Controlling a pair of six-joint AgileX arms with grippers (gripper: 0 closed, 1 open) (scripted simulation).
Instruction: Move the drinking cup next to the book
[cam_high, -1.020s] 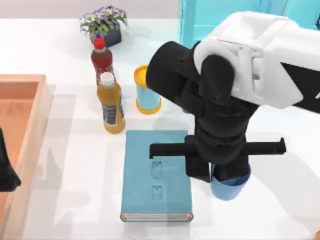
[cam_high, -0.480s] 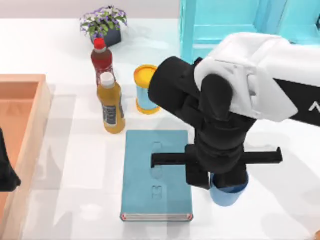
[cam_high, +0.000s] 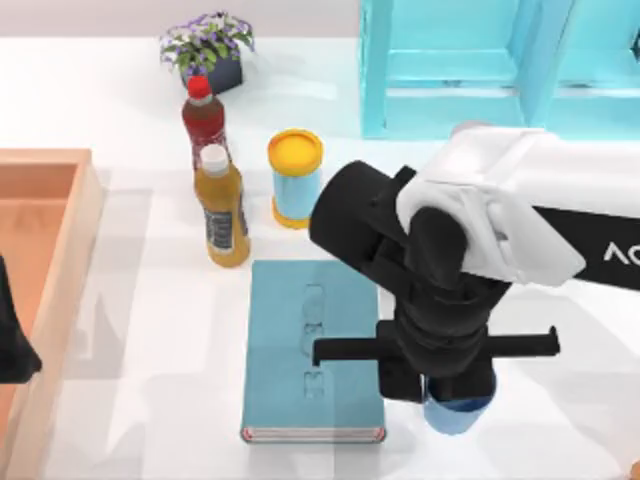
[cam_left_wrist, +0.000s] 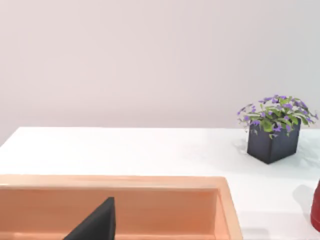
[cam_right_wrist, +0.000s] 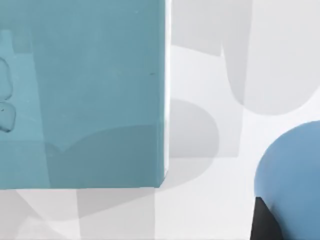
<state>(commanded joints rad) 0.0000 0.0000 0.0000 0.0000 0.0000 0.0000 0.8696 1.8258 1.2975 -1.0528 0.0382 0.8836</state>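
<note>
The book (cam_high: 313, 350) lies flat near the table's front, a teal hardcover with embossed marks; its cover also shows in the right wrist view (cam_right_wrist: 80, 90). Just to its right is the drinking cup (cam_high: 458, 414), a small plain blue tumbler, mostly hidden under my right arm. My right gripper (cam_high: 440, 388) is shut on the cup, and the right wrist view shows the cup's blue wall (cam_right_wrist: 292, 170) against one dark finger (cam_right_wrist: 264, 224). A narrow strip of white table separates cup and book. My left gripper (cam_high: 12, 345) is parked at the table's left edge.
A wooden tray (cam_high: 82, 215) runs along the left side. Behind the book stand an orange bottle (cam_high: 224, 210), a red bottle (cam_high: 204, 115) and a light-blue cylinder with a yellow lid (cam_high: 296, 175). A potted plant (cam_high: 208, 50) and a cyan shelf (cam_high: 480, 60) are at the back.
My right arm has moved toward the table's front with the cup in its grip, uncovering the yellow-lidded cylinder. The left arm has not moved.
</note>
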